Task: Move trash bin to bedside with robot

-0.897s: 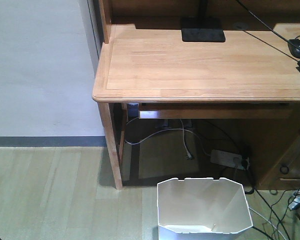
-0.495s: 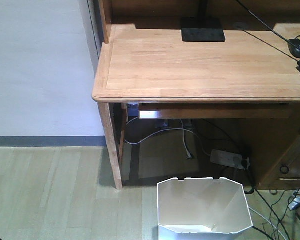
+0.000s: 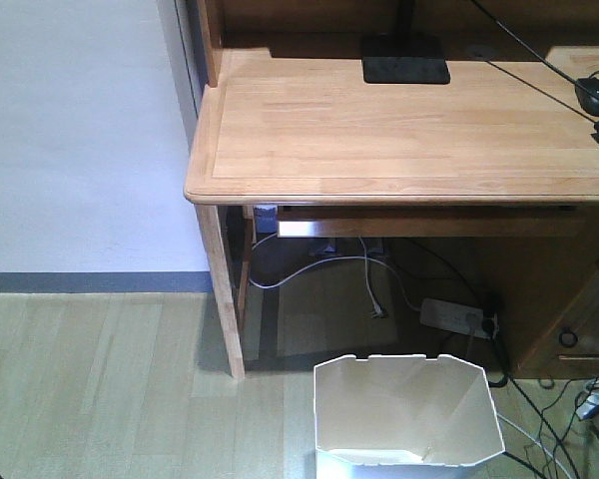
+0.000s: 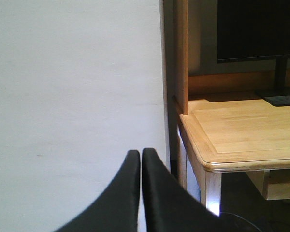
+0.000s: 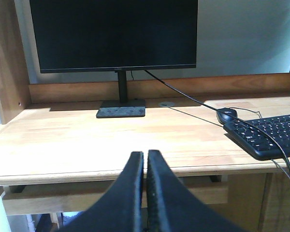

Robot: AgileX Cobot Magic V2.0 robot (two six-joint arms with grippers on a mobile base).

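In the front view, a pale wall (image 3: 80, 140) is seen at 9 o'clock, with light wooden floor (image 3: 100, 379) below it at 7 o'clock. A wooden desk (image 3: 379, 140) fills the upper middle and right, and a black monitor stand (image 3: 405, 60) is set on it at 12 o'clock. The trash bin (image 3: 409, 399) is found at 5 o'clock, upright on the floor just in front of the desk, near the desk's left leg and apart from it; its base is cut off by the lower edge. A white power strip (image 3: 451, 316) lies under the desk at 4 o'clock, beyond the bin. A black mouse (image 3: 596, 95) is seen at 2 o'clock.

In the left wrist view, the left gripper (image 4: 140, 153) is seen at 6 o'clock, its jaws pressed narrow with nothing held, against the wall beside the desk corner.

In the right wrist view, the right gripper (image 5: 145, 155) is likewise closed narrow and empty at 6 o'clock, facing a dark monitor (image 5: 113, 34) at 12 o'clock, with a keyboard (image 5: 268, 133) at 3 o'clock.
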